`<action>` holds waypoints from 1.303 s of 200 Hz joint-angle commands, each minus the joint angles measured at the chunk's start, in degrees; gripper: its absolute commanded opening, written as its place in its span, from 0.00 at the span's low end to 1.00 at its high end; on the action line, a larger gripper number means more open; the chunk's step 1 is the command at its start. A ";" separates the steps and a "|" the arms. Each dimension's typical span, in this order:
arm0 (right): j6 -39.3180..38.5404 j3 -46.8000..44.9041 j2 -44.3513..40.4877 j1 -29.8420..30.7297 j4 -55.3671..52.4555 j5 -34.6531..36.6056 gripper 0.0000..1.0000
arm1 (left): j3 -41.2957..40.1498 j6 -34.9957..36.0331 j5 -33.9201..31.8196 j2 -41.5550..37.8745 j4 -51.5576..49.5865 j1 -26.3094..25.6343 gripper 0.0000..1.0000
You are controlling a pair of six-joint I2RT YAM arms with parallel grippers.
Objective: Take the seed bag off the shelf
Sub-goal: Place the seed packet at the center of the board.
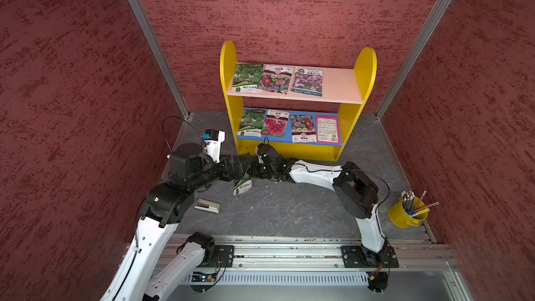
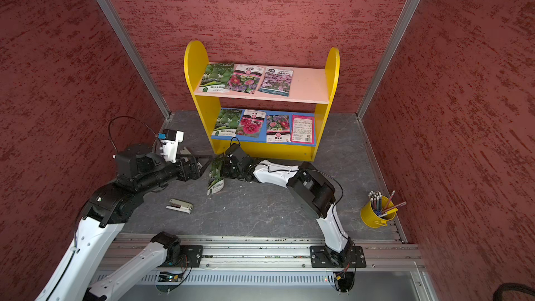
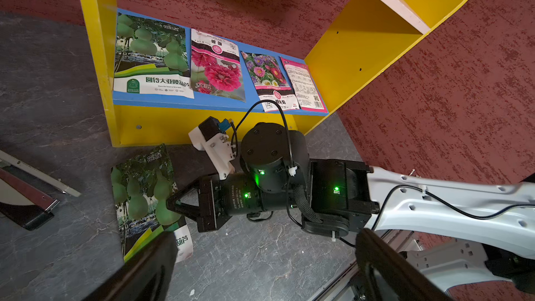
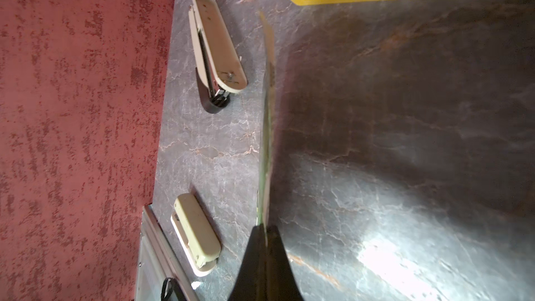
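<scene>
The shelf [image 1: 228, 62] [image 2: 193, 62] [image 3: 95, 53] stands at the back wall, with three flower and gourd packets on its pink upper board and several on the blue lower board. A green gourd seed bag [image 1: 242, 182] [image 2: 215, 179] [image 3: 144, 195] is off the shelf, low over the table before the shelf's left foot. My right gripper [image 1: 248, 169] [image 2: 225, 169] [image 3: 171, 205] [image 4: 265, 230] is shut on its edge; the right wrist view shows the seed bag [image 4: 267, 111] edge-on. My left gripper [image 1: 235, 167] [image 2: 206, 165] [image 3: 266, 238] stands open high above the table, holding nothing.
A beige stapler [image 1: 207, 206] [image 2: 179, 206] [image 4: 197, 233] lies on the table near the left arm. A second stapler [image 4: 215, 44] lies by the left wall. A yellow bucket of pencils [image 1: 408, 212] [image 2: 377, 212] stands at the right. Red walls close three sides.
</scene>
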 commanded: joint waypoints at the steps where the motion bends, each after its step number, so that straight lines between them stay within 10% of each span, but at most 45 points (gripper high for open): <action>1: -0.13 2.76 1.82 0.30 -3.43 1.94 0.07 | -0.74 0.79 0.47 -0.31 0.40 0.40 1.00; 222: 8.04 -0.85 4.68 2.04 1.93 10.65 0.04 | -4.22 -0.94 1.39 0.22 3.50 0.36 1.00; 260: 8.13 -0.23 5.24 2.07 1.78 10.96 0.22 | -4.28 -1.00 1.01 0.06 3.42 0.42 1.00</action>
